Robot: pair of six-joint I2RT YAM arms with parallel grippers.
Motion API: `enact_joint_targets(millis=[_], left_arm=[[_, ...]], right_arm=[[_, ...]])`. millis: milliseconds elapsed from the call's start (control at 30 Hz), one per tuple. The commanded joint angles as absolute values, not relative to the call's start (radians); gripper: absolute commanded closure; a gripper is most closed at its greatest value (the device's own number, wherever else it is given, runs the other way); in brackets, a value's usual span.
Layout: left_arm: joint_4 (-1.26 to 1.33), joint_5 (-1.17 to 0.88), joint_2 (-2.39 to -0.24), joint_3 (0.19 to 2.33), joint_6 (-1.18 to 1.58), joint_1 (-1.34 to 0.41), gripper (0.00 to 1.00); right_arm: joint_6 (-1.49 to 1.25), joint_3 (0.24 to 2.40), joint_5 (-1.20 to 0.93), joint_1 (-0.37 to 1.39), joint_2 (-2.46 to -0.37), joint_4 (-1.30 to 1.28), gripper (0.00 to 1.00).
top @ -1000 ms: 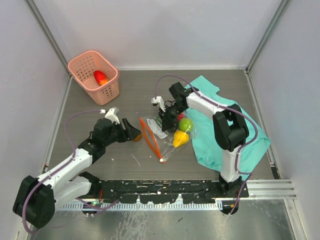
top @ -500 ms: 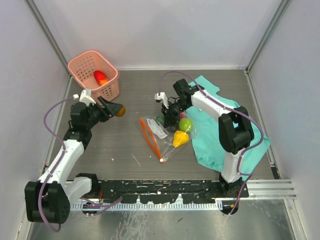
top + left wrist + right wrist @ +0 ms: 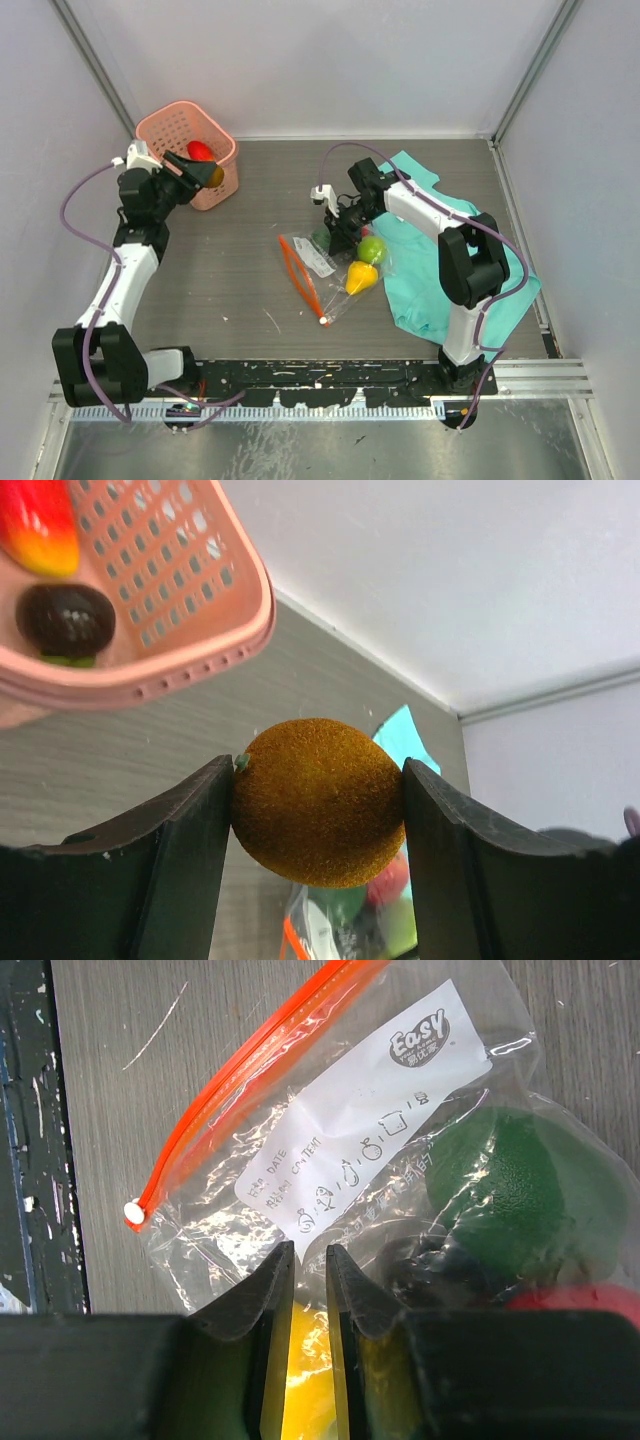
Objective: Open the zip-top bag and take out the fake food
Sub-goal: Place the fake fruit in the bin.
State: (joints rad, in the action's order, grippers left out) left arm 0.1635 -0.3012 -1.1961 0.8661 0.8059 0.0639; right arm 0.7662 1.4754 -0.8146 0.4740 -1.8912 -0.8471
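1. Far left: the left pincer (image 3: 203, 176) was clamped on a fuzzy orange-brown round fruit (image 3: 318, 815), hanging right by the rim of the pink perforated plastic basket (image 3: 150, 670). It wasn't clearly over the opening, so letting go there could've bounced it off the rim onto the grey desk (image 3: 240, 290).
2. A red-yellow fruit (image 3: 35, 520) and a dark round one (image 3: 65, 620) already sat in the basket, so a hard drop might've knocked those about.
3. Middle: the clear crinkly zip-top bag (image 3: 300, 1110) lay flat on the desk, with its orange zip strip (image 3: 268, 1040) gaping and a green fruit (image 3: 510, 1190) and a yellow one (image 3: 305, 1390) inside.
4. The right pincer (image 3: 309, 1252) was nearly pressed together, just a sliver of gap, right over the film. Couldn't tell if it had plastic caught. If it didn't, the bag could slide or lift on the next grab.
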Motion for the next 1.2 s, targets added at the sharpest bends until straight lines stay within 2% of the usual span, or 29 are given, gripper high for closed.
enact_joint_targets(millis=[0, 500, 567, 633, 667, 700, 733, 900, 1033, 1167], left_arm=[[0.182, -0.217, -1.254, 0.977, 0.816, 0.092, 0.78], [-0.123, 0.184, -1.529, 1.329, 0.793, 0.097, 0.77], [-0.168, 0.213, -1.588, 1.395, 0.793, 0.097, 0.70], [-0.239, 0.240, -1.643, 1.471, 0.796, 0.097, 0.48], [-0.267, 0.252, -1.665, 1.509, 0.798, 0.097, 0.31], [-0.301, 0.271, -1.687, 1.543, 0.804, 0.097, 0.04], [-0.332, 0.285, -1.702, 1.573, 0.809, 0.098, 0.01], [-0.396, 0.319, -1.716, 1.643, 0.798, 0.094, 0.02], [-0.317, 0.274, -1.655, 1.580, 0.765, 0.095, 0.02], [-0.156, 0.140, -1.561, 1.451, 0.703, 0.095, 0.02]], right_arm=[[0.785, 1.476, -0.843, 0.472, -1.833, -0.847, 0.75], [0.783, 1.473, -0.847, 0.472, -1.815, -0.847, 0.75], [0.783, 1.472, -0.847, 0.472, -1.812, -0.847, 0.75], [0.783, 1.471, -0.848, 0.471, -1.810, -0.847, 0.75], [0.782, 1.470, -0.848, 0.471, -1.808, -0.847, 0.75], [0.782, 1.471, -0.848, 0.471, -1.806, -0.847, 0.75], [0.782, 1.470, -0.847, 0.470, -1.804, -0.846, 0.75], [0.782, 1.471, -0.847, 0.467, -1.794, -0.847, 0.75], [0.782, 1.470, -0.847, 0.463, -1.789, -0.846, 0.75], [0.784, 1.467, -0.851, 0.459, -1.779, -0.842, 0.75]])
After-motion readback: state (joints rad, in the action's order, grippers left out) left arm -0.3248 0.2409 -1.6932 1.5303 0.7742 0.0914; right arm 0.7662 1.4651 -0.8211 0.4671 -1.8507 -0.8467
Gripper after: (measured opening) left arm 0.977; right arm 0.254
